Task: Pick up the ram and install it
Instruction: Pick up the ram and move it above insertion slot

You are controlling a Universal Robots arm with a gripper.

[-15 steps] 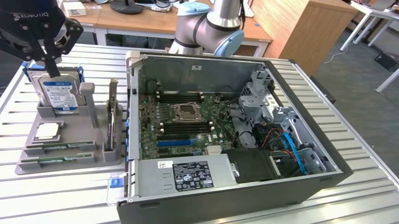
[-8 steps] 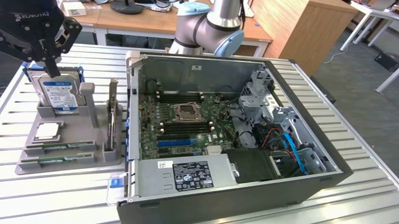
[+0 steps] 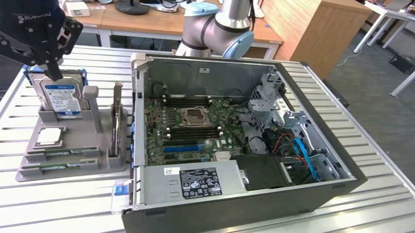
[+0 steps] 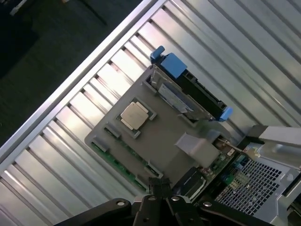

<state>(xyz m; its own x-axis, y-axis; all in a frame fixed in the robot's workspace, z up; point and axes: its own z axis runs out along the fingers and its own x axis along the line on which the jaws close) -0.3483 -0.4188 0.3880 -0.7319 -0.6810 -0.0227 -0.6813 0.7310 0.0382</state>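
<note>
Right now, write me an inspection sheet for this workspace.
Surface: slatted metal table, bearing a grey fixture tray and an open computer case.
Job's things: ram and a second stick standing on edge in the tray's front slots; the motherboard slots in the case look unfilled.
Clutter: hard drive upright, processor flat, expansion card on edge, all in the tray.
Tool: tool shut, holding nothing, above the hard drive.
Cables: blue cables inside the case, at the exterior view's right.
Surroundings: wooden desks behind the table.
</note>
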